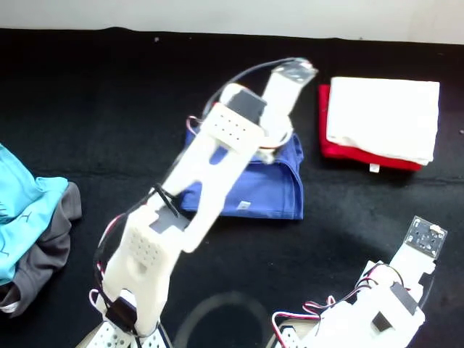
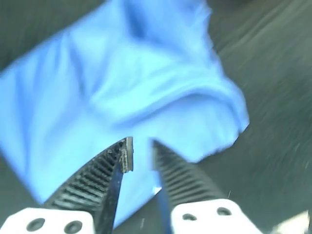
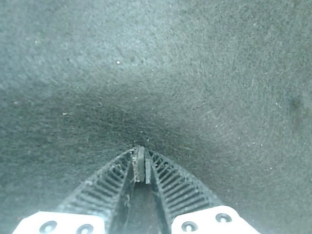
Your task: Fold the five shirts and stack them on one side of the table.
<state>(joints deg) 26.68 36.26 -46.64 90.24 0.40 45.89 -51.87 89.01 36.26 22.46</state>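
- The blue shirt (image 1: 254, 185) lies folded mid-table (image 1: 109, 109), one edge rumpled, probably next for the stack.
- The left gripper (image 2: 141, 151) hangs just above the blue shirt, jaws parted a little with nothing between them. It seems placed to pinch the cloth.
- The right gripper (image 3: 141, 163), closed and empty, sits over bare table, well clear of the blue shirt.
- The white shirt (image 1: 383, 116) lies folded on the red shirt (image 1: 341, 151), near the blue shirt on the right arm's side: the stack.
- The teal shirt (image 1: 22, 203) and grey shirt (image 1: 51, 250) lie heaped, unfolded, well apart on the blue shirt's other side.
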